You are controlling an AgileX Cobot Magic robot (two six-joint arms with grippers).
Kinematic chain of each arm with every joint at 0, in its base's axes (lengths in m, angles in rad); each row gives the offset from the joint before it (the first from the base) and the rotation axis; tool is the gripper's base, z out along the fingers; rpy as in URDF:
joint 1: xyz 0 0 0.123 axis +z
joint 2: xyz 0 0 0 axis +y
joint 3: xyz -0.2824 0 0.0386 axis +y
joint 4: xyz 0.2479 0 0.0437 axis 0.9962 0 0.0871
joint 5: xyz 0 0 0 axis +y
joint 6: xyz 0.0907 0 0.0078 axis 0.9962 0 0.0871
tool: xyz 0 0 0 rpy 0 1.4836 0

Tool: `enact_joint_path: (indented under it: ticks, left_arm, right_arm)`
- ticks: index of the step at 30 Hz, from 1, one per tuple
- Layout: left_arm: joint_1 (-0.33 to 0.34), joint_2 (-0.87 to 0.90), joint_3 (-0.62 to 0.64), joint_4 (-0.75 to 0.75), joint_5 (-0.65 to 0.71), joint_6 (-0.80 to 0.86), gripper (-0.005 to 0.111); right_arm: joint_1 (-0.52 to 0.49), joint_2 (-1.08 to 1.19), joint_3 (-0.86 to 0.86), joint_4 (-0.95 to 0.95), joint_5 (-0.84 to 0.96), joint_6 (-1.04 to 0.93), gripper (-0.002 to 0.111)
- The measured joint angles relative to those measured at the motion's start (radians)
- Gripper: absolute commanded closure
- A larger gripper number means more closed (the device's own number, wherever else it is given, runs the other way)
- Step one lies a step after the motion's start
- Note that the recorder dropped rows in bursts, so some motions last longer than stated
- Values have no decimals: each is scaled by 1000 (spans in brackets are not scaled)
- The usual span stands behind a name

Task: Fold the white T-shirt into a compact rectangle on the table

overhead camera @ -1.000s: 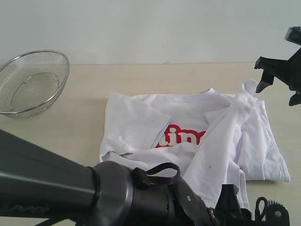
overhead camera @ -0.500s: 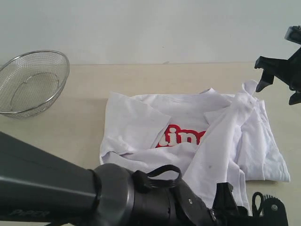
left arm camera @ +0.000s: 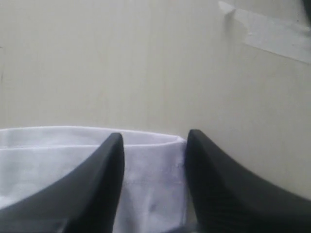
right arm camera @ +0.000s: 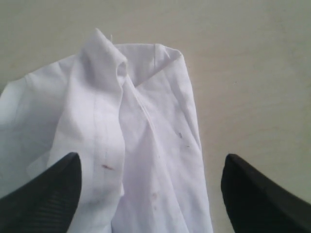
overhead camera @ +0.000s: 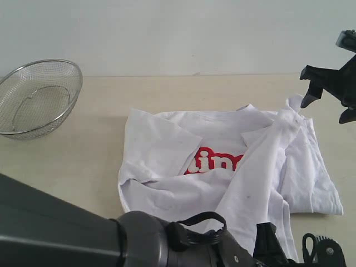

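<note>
Our white T-shirt (overhead camera: 222, 167) lies rumpled on the table (overhead camera: 83, 161), right of centre. Our left gripper (left arm camera: 154, 138) stands part-open astride its near hem. Our right gripper (right arm camera: 151, 160) hovers wide open and empty above the far right corner.

- Left arm (overhead camera: 55, 233): thick, smooth dark grey tube (matte finish), with a thin black cable loop (overhead camera: 200, 218) at its joint.
- Right gripper (overhead camera: 328, 105): black, angular, blocky, finely ribbed inside.

A robotics lab bench, it seems: a bare pale tabletop (overhead camera: 83, 161) against a plain white wall (overhead camera: 178, 33), a black robot arm (overhead camera: 55, 233) over its near edge, a strip of tape (left arm camera: 272, 36) stuck to its surface, and a wire-mesh bowl (overhead camera: 39, 97) by its far edge on the left.
</note>
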Motion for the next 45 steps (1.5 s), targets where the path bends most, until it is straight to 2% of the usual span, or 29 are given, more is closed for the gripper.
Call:
enact_joint_path:
  ticks: [7, 9, 13, 21, 26, 33, 36, 37, 45]
  left_arm:
    - [0, 0, -2, 0, -11, -2, 70]
    - [0, 0, -2, 0, -11, -2, 77]
    - [0, 2, -2, 0, 10, -2, 102]
    - [0, 2, -2, 0, 21, -2, 102]
    - [0, -74, 7, 2, 14, -43, 102]
    - [2, -204, 55, 7, -168, -47, 102]
    - [49, -268, 88, 1, -249, -47, 102]
    - [85, -293, 98, -21, -266, -27, 102]
    - [247, -365, 103, -138, -351, 208, 102]
  right_arm:
    - [0, 0, 0, 18, 0, -18, 37]
    - [0, 0, 0, 20, 0, -19, 37]
    - [0, 0, 0, 21, 0, -19, 37]
    - [0, 0, 0, 24, 0, -19, 37]
    - [0, 0, 0, 26, 0, -19, 37]
    - [0, 0, 0, 26, 0, -19, 37]
    - [0, 0, 0, 28, 0, -19, 37]
    - [0, 0, 0, 28, 0, -19, 37]
    - [0, 0, 0, 36, 0, -19, 37]
